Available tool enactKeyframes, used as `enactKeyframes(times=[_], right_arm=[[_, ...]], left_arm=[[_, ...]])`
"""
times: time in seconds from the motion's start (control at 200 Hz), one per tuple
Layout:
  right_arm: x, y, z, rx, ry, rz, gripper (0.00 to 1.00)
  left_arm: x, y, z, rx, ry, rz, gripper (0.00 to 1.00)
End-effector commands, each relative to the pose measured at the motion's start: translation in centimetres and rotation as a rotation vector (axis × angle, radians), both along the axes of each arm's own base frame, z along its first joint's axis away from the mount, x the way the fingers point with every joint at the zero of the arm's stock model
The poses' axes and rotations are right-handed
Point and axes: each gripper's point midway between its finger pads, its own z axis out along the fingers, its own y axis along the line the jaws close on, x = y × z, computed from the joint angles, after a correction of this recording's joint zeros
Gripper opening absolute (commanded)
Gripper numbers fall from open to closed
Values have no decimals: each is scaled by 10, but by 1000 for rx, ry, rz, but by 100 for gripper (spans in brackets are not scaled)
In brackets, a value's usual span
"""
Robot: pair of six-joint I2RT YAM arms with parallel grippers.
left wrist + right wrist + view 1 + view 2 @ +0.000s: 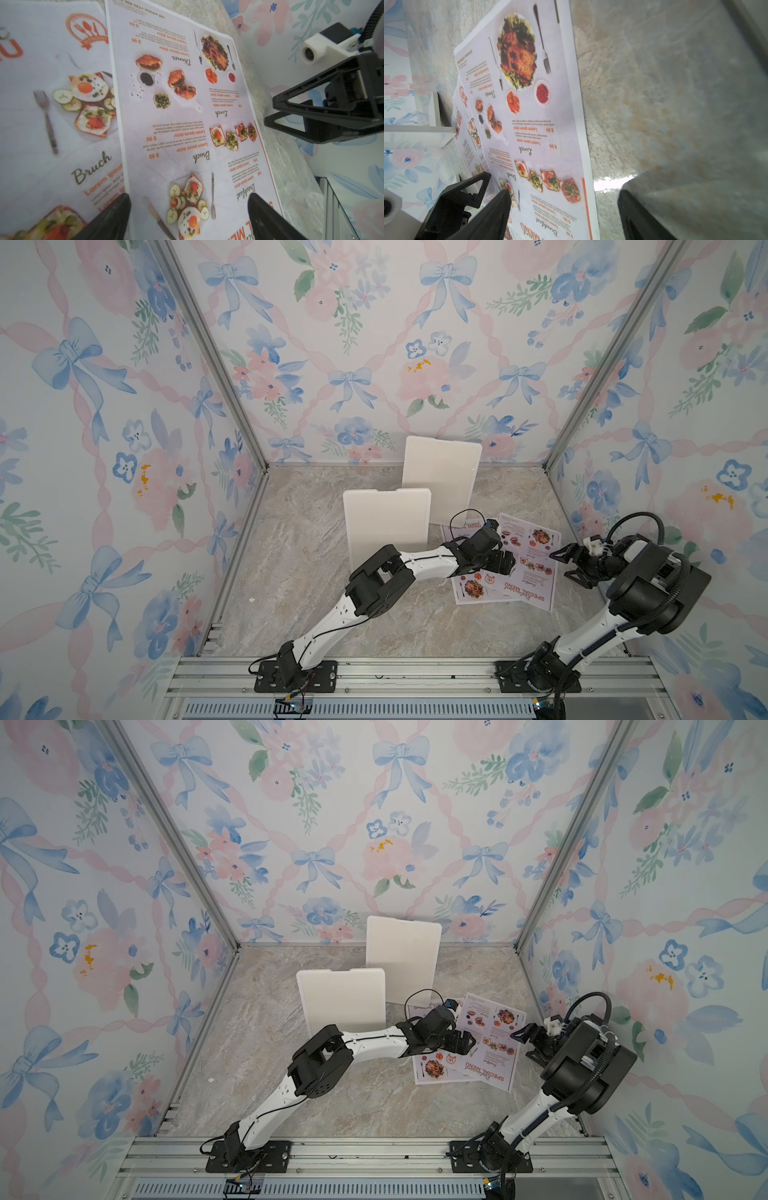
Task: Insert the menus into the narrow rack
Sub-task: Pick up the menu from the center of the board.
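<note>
my left pincer (505, 563) and right pincer (561, 563) gape empty over the top menu (534, 572); flat on the lower menu (471, 589), it may crumple or drag both

I get soft, even light in both top views, floral-papered walls (62, 448) splaying at three and nine o'clock. Right wrist: lilac-white paper menu (529, 124) sharp, marble-patterned tabletop (675, 93) blurred.

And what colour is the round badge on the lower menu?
Orange; the badge shows best in the left wrist view.
</note>
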Motion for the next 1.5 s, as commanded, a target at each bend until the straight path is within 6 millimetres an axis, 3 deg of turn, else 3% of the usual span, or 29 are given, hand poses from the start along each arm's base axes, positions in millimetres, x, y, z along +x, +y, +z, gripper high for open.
enactKeyframes(times=[0.0,0.145,0.495,0.605,0.755,1.08,1.195,1.35,1.495], right_arm=[[-4,15,-11,44,40,74,83],[6,40,-14,19,67,190,83],[17,65,-8,106,22,230,84],[23,65,-1,106,-8,218,79],[29,72,9,122,-60,217,62],[41,85,31,133,-127,221,65],[46,88,35,110,-140,228,54],[48,89,46,87,-174,213,41],[44,80,69,-12,-198,188,32]], left_arm=[[-11,0,-34,42,66,-25,91],[-11,1,-37,44,72,-21,91],[-10,0,-37,39,72,-31,92],[-9,0,-37,39,70,-31,92],[-9,-1,-37,36,73,-34,92],[-10,-2,-41,38,74,-40,91],[-9,-2,-41,38,72,-44,91],[-7,-4,-25,21,46,-54,91],[-4,-6,17,-20,-28,-79,94]])
